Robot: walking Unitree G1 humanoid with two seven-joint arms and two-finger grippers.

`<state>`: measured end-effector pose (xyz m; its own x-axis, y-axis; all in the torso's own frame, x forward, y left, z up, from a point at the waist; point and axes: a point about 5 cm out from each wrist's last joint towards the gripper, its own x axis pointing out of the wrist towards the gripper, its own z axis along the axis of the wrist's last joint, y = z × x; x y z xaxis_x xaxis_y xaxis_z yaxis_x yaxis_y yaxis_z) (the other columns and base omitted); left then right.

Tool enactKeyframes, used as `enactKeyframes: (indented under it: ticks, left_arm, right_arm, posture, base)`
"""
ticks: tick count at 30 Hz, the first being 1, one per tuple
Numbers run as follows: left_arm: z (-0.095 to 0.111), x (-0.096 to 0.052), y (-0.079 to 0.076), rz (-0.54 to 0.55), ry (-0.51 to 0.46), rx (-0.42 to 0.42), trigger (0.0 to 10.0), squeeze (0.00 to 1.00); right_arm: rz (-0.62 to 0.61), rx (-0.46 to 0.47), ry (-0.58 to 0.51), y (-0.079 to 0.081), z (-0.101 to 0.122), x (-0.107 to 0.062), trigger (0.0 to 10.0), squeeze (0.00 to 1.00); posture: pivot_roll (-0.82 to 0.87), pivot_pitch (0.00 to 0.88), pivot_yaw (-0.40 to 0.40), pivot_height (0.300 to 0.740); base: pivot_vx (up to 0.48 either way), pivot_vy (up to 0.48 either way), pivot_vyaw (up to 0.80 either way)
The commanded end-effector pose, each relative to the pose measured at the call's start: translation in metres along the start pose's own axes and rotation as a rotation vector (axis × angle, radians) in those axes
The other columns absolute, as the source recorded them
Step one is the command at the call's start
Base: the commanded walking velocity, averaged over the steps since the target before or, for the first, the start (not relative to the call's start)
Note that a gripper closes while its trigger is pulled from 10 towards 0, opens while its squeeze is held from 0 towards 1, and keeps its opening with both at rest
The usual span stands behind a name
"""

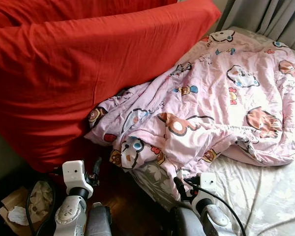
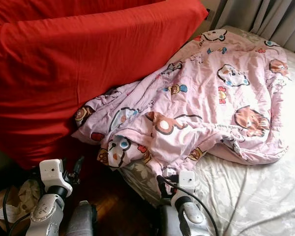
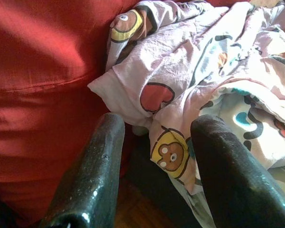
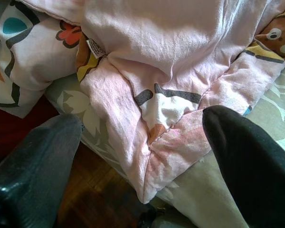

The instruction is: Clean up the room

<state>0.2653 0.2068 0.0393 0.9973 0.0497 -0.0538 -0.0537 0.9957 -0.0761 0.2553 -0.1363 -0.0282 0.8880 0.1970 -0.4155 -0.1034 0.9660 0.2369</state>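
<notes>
A crumpled pink quilt with cartoon animal prints (image 1: 211,108) lies across the bed, one corner hanging over the near edge. A large red cushion or bedding piece (image 1: 78,69) leans over its left part. My left gripper (image 1: 95,167) is raised well above the floor, in front of the red fabric, open with nothing between its fingers (image 3: 102,161). My right gripper (image 1: 179,186) is open too, just above the hanging quilt corner (image 4: 147,142) at the bed's edge, not touching it.
The mattress has a grey flower-print sheet (image 1: 265,191). Dark wooden floor (image 1: 130,206) lies between bed and red fabric. A cardboard box with crumpled paper (image 1: 19,206) stands at the lower left. Grey curtains (image 1: 270,17) hang behind the bed.
</notes>
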Motion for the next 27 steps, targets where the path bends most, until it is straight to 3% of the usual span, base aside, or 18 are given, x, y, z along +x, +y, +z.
enactKeyframes:
  ticks: [1,27]
  left_arm:
    - [-0.0015,-0.002,-0.0014,-0.008,0.01,0.004,10.0,0.0]
    - [-0.0002,-0.0011,-0.0005,-0.002,0.014,-0.004,10.0,0.0]
  right_arm:
    - [-0.01,-0.001,0.028,-0.003,-0.0063,-0.0031,10.0,0.0]
    - [-0.017,0.018,0.059,-0.0043,-0.0076,-0.0013,10.0,0.0]
  posture:
    - [0.09,0.222,-0.094,0.636]
    - [0.1,0.228,-0.088,0.636]
  base:
    - [0.0,0.0,0.0]
    - [0.0,0.0,0.0]
